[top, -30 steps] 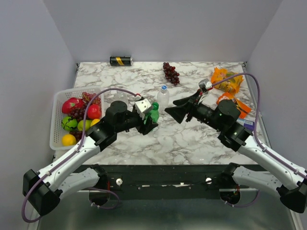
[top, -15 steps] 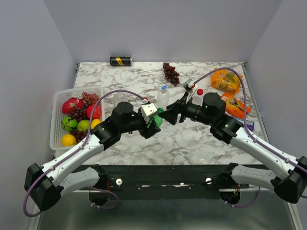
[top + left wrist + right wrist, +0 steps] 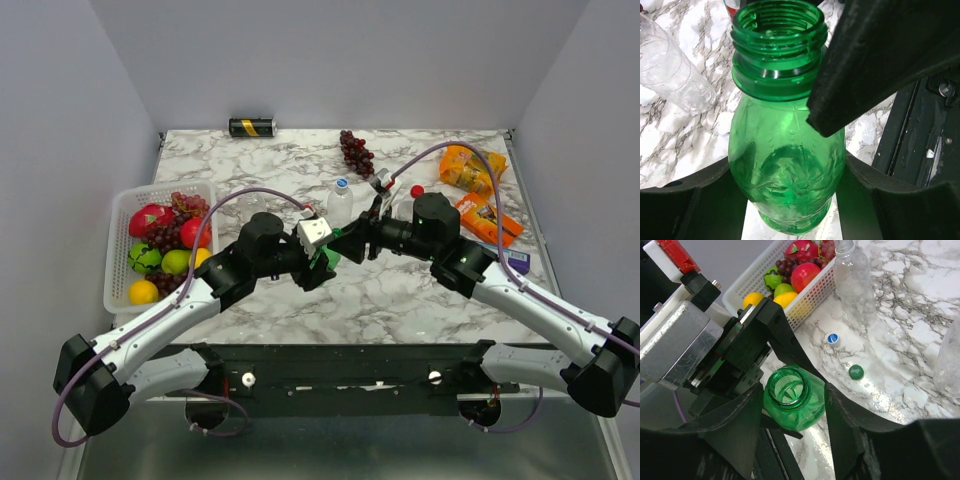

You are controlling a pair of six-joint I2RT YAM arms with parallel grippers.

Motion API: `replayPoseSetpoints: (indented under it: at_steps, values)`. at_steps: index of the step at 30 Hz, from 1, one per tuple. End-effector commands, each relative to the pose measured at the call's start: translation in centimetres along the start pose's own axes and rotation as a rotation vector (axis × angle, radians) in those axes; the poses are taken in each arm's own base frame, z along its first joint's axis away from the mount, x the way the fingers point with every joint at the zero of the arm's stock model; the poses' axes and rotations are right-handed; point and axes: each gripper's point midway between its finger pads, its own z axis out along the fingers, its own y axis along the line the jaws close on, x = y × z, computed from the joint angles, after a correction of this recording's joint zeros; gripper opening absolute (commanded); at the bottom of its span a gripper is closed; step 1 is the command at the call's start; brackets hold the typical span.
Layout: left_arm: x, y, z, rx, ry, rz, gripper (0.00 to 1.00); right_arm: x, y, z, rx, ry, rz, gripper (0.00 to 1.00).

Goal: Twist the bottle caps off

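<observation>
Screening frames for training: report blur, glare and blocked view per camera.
Top external: sharp, evenly lit, soft shadows. Left wrist: green bottle crisp, a black finger blocks the upper right. Right wrist: its dark fingers mask the bottom, basket sharp.

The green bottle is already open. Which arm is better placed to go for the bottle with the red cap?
Right, probably. The left pincer is shut on the green bottle; the red-capped bottle stands close to the right pincer, which holds no cap.
</observation>
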Motion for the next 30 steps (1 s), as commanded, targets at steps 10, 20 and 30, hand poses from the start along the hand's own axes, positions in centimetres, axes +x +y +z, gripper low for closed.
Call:
replayPoseSetpoints:
  at_steps: [10, 20, 30]
  values:
    - [-1.8, -0.8, 0.1, 0.033, -0.030, 0.044, 0.32, -0.8, 1.3, 0.7, -0.061, -0.016, -0.038, 0.13]
    - [-2.8, -1.7, -0.7, 0.065, -0.071, 0.051, 0.99, -0.9, -2.4, -2.0, 0.177, -0.067, -0.083, 0.01]
    - [-5.3, 3.4, -4.8, -0.157, -0.138, 0.005, 0.99, 0.4, -4.5, -3.5, 0.293, -0.021, -0.128, 0.01]
